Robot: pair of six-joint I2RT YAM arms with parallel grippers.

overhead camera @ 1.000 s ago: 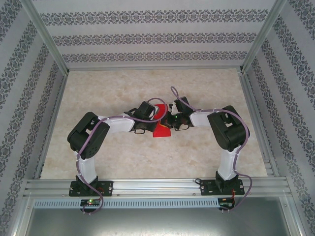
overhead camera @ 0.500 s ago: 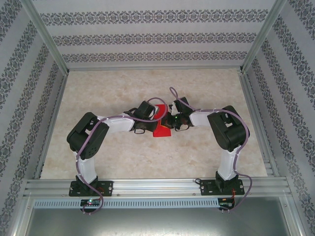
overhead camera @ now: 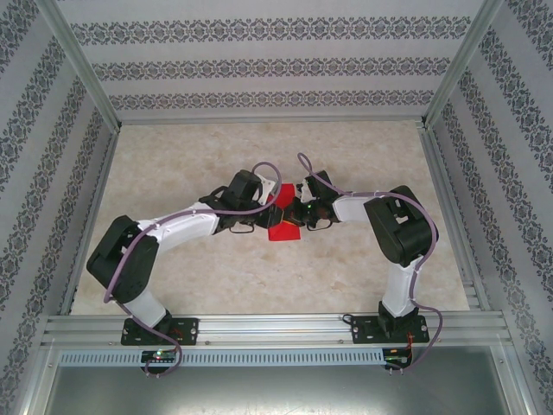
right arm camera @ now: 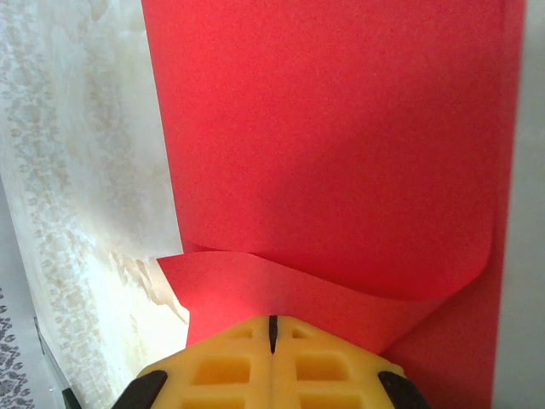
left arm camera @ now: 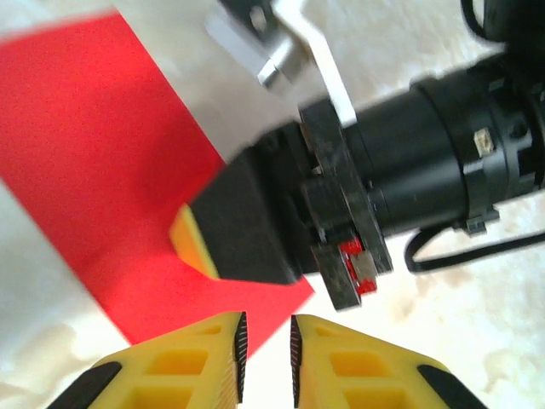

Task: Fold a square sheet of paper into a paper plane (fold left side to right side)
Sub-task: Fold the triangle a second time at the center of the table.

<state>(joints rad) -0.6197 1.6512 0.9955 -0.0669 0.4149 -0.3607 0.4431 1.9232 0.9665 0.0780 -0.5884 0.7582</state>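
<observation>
The square sheet of paper (overhead camera: 282, 228) is bright red and lies mid-table between both grippers, partly folded. In the right wrist view its upper layer (right arm camera: 341, 128) bows up in a curved flap just ahead of my right gripper (right arm camera: 272, 328), which is shut with its tips resting on the paper. The left wrist view shows the red sheet (left arm camera: 94, 162) flat on the table with the right gripper's fingertip (left arm camera: 230, 230) pressed on it. My left gripper (left arm camera: 268, 345) hovers above the sheet's left side, jaws a narrow gap apart with nothing between them. From above, the left gripper (overhead camera: 259, 216) sits at the paper's left side.
The pale marbled table (overhead camera: 346, 156) is fenced by aluminium rails (overhead camera: 268, 324) and patterned walls. Both forearms and their purple cables (overhead camera: 276, 169) crowd the centre. Bare tabletop lies behind and to both sides of the paper.
My left gripper has parted its jaws slightly and drawn back from the paper. The left arm's elbow has swung outward and lower. The right arm and the paper have stayed put.
</observation>
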